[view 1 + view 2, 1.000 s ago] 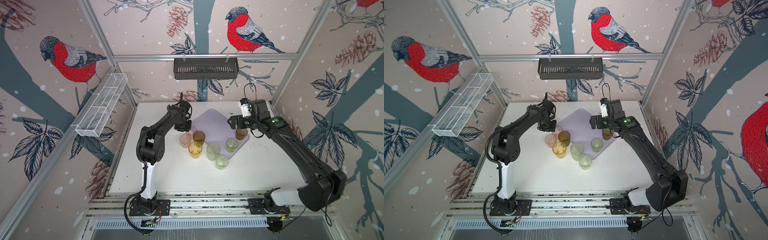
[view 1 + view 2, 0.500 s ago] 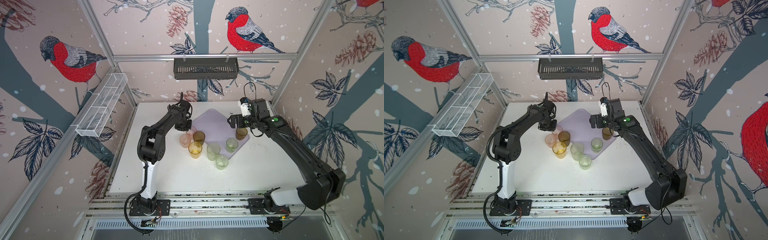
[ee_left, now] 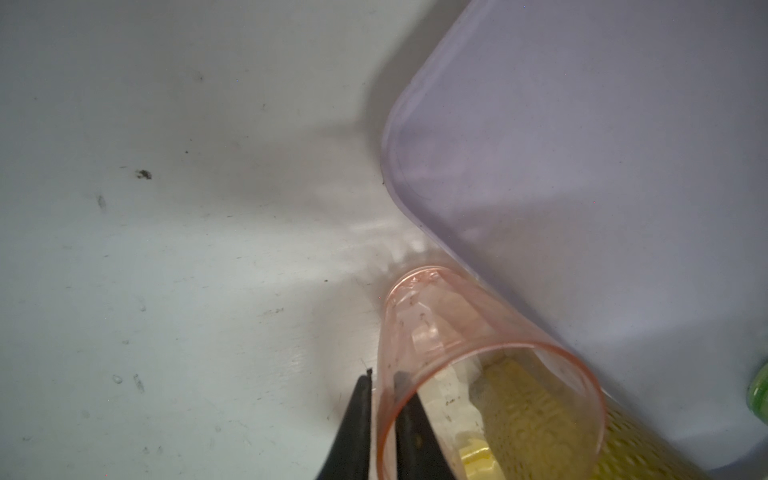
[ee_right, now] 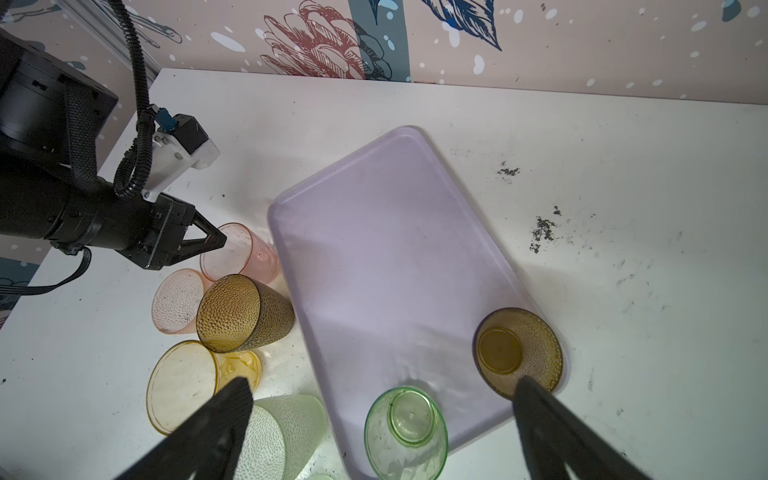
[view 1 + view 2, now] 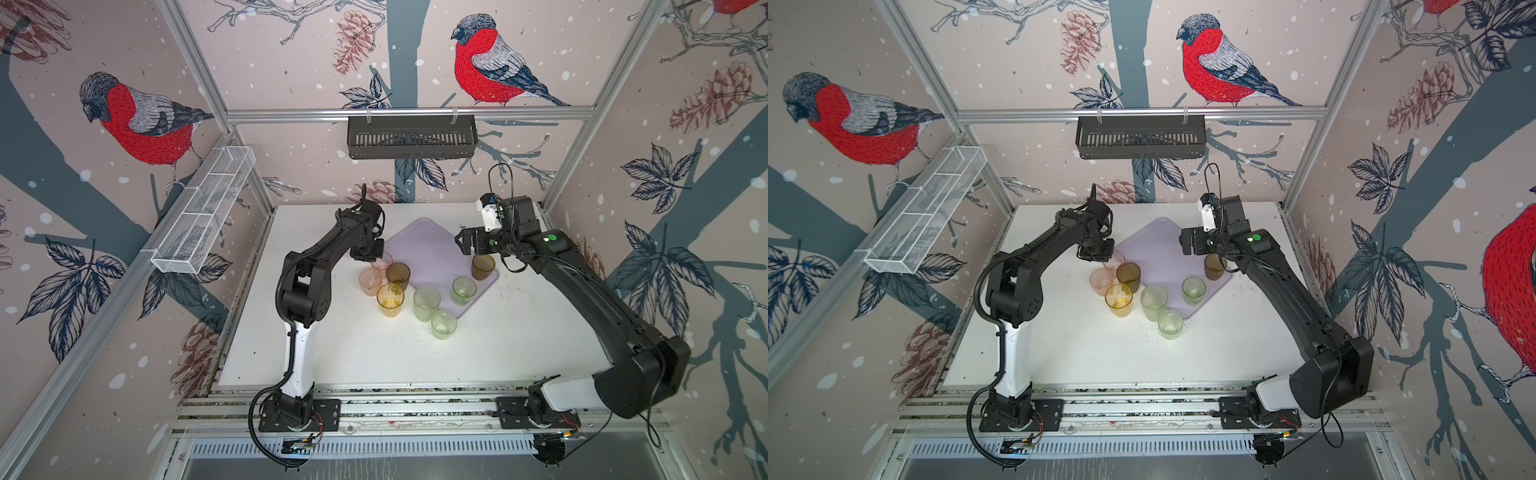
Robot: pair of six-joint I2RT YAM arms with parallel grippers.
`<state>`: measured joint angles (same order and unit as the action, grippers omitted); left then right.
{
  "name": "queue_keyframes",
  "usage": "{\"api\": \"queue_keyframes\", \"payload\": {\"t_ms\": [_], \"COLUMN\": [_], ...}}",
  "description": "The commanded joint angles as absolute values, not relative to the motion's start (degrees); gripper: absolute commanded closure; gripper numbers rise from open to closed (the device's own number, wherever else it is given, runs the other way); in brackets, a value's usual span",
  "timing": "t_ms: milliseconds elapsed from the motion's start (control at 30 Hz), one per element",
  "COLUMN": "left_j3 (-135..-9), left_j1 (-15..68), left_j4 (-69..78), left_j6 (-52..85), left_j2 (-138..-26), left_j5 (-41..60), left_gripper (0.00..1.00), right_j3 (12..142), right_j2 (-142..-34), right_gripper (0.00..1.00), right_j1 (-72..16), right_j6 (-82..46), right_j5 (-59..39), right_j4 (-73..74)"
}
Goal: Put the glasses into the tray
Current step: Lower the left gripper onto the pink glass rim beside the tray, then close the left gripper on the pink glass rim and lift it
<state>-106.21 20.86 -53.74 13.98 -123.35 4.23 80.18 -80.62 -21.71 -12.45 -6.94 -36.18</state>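
Observation:
The lilac tray (image 5: 428, 245) lies slantwise at the back middle of the table. A brown glass (image 5: 483, 267) and a green glass (image 5: 464, 291) stand upright on its near end. Several other glasses stand on the table left of it: pink (image 5: 370, 281), brown (image 5: 398, 274), amber (image 5: 390, 300), two frosted (image 5: 427, 303). My left gripper (image 3: 384, 376) is shut on the wall of the back pink glass (image 3: 457, 332), one finger inside, one outside, right by the tray's edge (image 3: 399, 199). My right gripper (image 4: 382, 386) hangs open above the tray's near end, holding nothing.
A black slatted basket (image 5: 411, 137) hangs on the back wall and a white wire basket (image 5: 203, 216) on the left wall. Dark crumbs (image 4: 542, 228) dot the table right of the tray. Bare tray floor (image 4: 395, 249) stretches between the two arms.
The left jaws have narrowed onto the pink glass's wall. The glasses and the right arm have barely moved.

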Motion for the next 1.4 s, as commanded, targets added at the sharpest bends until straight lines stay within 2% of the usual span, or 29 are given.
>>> {"api": "queue_keyframes", "payload": {"t_ms": [0, 133, 933, 1367], "left_j3": [-106.7, -106.8, -113.2, -130.3], "left_j1": [21.0, 21.0, 21.0, 21.4], "left_j4": [-55.4, -55.6, -59.2, -65.8], "left_j6": [13.5, 13.4, 14.0, 15.5], "left_j2": [-123.4, -123.4, -123.5, -130.8], "left_j5": [3.6, 3.4, -1.4, -1.2], "left_gripper": [0.86, 0.91, 1.0, 1.0], "right_j3": [80.8, 81.1, 79.7, 78.2], "right_j2": [-80.8, -80.9, -79.9, -78.9], "right_gripper": [0.01, 0.01, 0.0, 0.0], "right_j1": [-21.7, -21.7, -20.7, -19.6], "right_j6": [-12.7, -12.6, -12.8, -12.9], "right_j5": [-6.7, -6.7, -6.8, -7.4], "right_j4": [-35.9, -35.9, -35.3, -34.5]}}
